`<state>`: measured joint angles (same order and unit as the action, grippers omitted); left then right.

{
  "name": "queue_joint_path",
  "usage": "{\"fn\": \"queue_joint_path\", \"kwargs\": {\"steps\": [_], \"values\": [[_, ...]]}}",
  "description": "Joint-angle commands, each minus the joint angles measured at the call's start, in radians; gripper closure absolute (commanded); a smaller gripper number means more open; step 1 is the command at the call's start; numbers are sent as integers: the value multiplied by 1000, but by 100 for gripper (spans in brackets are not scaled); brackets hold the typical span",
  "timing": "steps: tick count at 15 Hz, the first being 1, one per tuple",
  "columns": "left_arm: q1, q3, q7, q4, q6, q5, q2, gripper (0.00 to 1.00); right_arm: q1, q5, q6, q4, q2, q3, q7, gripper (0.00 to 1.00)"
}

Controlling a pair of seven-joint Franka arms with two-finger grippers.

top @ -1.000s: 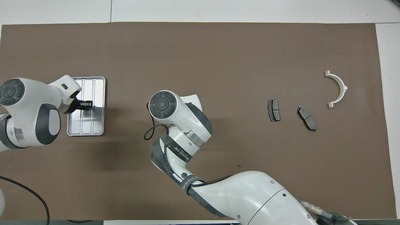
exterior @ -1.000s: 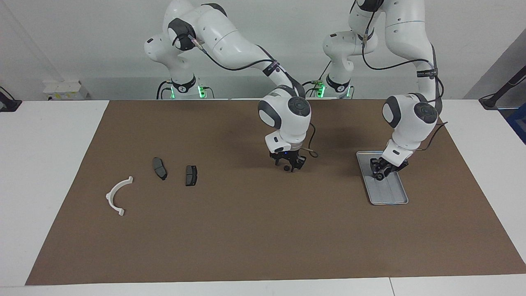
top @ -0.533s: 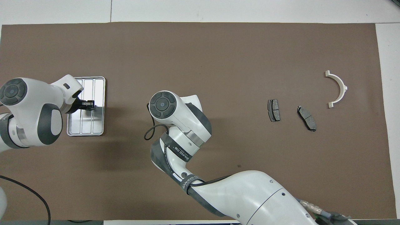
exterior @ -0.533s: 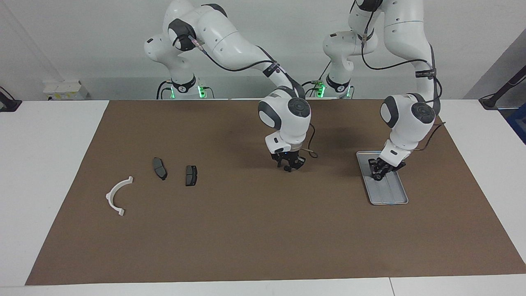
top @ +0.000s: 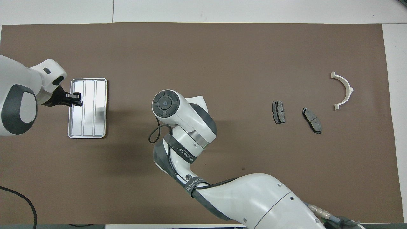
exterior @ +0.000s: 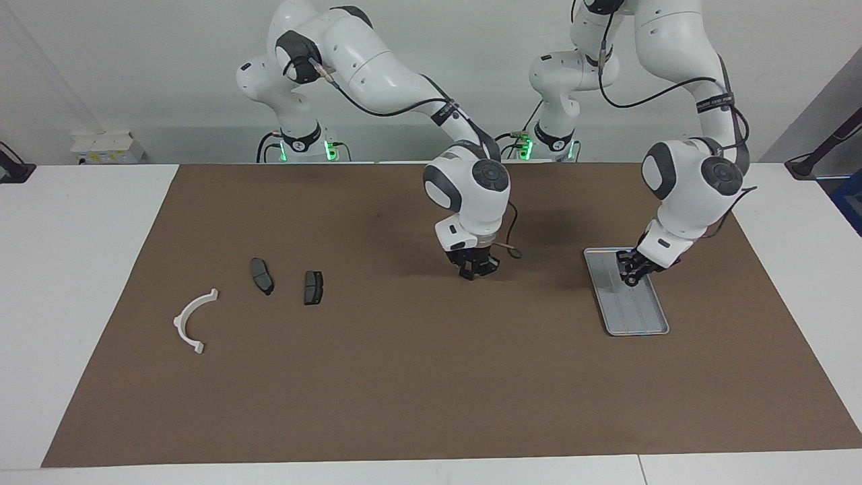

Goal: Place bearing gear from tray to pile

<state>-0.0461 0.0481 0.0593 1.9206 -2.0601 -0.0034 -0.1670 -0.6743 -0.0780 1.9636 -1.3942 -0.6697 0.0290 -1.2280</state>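
Pile at the right arm's end of the worktop: white bracket point(exterior: 183, 311), two brake pads point(exterior: 261, 275), resting apart. Right gripper point(exterior: 475, 273) low over the mat point(exterior: 404, 377) mid-worktop, jaws shut. I can't make out the bearing gear. Left gripper point(exterior: 632, 277) over the tray point(exterior: 640, 316) at the left arm's end, jaws: can't tell.
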Motion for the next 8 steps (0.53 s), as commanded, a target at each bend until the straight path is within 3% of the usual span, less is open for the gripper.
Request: {"fn": "queue_joint_path", "kwargs": {"steps": [1,3,5,8], "values": [[2,-1,1,11,14,-4,12,100,125,1,-122,4,120,11,207,100],[23,2,-50,11,14,-4,14,100,244,6,-218,4,203,12,449,100],[150,3,-256,12,11,2,12,100,349,17,-270,4,257,11,664,100],[348,3,-565,8,11,31,11,100,491,17,-261,-3,269,9,945,100]]}}
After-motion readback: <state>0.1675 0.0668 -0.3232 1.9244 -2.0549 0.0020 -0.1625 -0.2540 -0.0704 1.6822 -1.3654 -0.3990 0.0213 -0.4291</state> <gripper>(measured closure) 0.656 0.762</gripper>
